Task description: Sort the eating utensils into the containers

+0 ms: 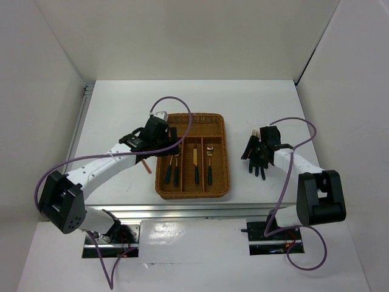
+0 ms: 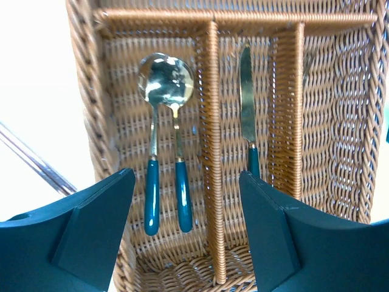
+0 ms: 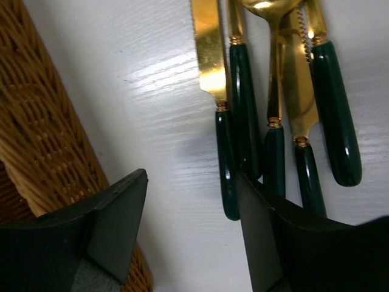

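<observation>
**A:** Above the left slot of the wicker tray [image 1: 193, 194] hangs the left hand [image 2: 185, 231], fingers spread wide and nothing between them. Two spoons [image 2: 165, 79] lie side by side beneath it, with a knife [image 2: 246, 91] in the middle slot.

**B:** And the third long slot?

**A:** It has one piece in it, fork or spoon I cannot tell. I'd judge the sorting under halfway: a loose pile of cutlery [image 3: 243, 91] lies on the tabletop [image 1: 121, 115] to the right of the tray, and the chopsticks [image 2: 37, 159] lie just outside its left wall.

**B:** What is the right hand [image 3: 191, 225] doing?

**A:** It is low over that pile, with its fingers apart and a green handle reaching into the gap. One finger sits against the green handles, but none is caught between the two. It looks like the start of a pick.

**B:** What does that pick call for?

**A:** The handles overlap and lie flat on a glossy surface. The fingers need to straddle a single handle, close on it alone and lift without dragging its neighbours. After that, the piece has to go to the matching slot.

**B:** What about the surroundings?

**A:** The tabletop is white and shiny, with plain white walls [image 1: 182, 36] on three sides and a metal rail [image 1: 78, 128] along the left edge. Purple cables [image 1: 61, 167] loop from both arms.
</observation>
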Controlling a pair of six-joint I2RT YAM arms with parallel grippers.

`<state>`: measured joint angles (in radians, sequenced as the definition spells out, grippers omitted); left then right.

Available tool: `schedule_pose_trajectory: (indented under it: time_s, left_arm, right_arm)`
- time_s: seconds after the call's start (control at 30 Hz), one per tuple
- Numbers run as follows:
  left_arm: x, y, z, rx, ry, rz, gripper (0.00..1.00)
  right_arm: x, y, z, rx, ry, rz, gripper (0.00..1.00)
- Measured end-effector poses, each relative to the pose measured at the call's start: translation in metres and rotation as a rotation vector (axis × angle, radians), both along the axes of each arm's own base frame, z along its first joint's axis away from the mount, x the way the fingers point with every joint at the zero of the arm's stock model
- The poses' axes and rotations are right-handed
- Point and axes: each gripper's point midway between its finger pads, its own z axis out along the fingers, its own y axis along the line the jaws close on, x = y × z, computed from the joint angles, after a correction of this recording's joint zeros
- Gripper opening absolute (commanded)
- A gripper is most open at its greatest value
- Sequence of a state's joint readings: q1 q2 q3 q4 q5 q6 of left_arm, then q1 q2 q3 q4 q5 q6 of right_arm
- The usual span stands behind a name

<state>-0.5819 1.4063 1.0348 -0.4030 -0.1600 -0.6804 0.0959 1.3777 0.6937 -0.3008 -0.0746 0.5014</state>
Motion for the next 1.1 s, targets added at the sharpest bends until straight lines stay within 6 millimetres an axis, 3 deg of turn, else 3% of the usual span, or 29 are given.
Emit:
schedule_pose_trajectory:
  time_s: [0.43, 0.93, 1.1]
  left_arm:
    - [0.006, 0.017, 0.011, 0.002, -0.027, 0.03, 0.84]
    - [0.006, 0.031, 0.015, 0.025, -0.035, 0.062, 0.84]
    - [0.007, 0.036, 0.017, 0.035, -0.041, 0.066, 0.84]
  right_arm:
    - [-0.011, -0.006, -0.021, -0.032, 0.087, -0.019, 0.49]
    - [0.004, -0.001, -0.025, -0.051, 0.104, -0.011, 0.05]
    - [0.004, 0.003, -0.02, -0.103, 0.131, 0.007, 0.05]
